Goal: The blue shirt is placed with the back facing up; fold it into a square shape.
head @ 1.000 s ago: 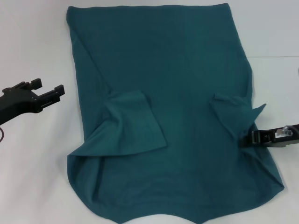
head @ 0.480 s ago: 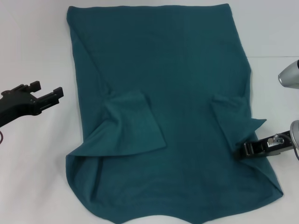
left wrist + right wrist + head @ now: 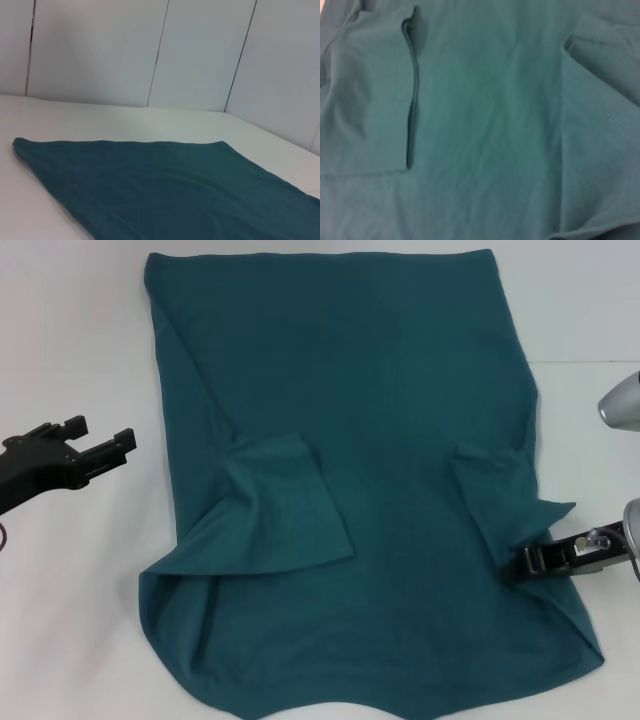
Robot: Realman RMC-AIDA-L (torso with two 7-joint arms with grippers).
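The blue shirt (image 3: 370, 440) lies spread on the white surface (image 3: 70, 620), both sleeves already turned in over the body, the collar side nearest the robot rumpled. The right gripper (image 3: 528, 560) sits low at the shirt's right edge, just below the folded-in right sleeve (image 3: 500, 495); its jaws look closed at the cloth, though whether they actually pinch fabric I cannot tell. The left gripper (image 3: 100, 445) hovers off the shirt to its left, jaws spread and empty. The likely risk: a pull from the right alone could drag the soft knit sideways, undo the sleeve folds and skew the edges, since nothing pins the left side. No brand, label or writing is visible anywhere.
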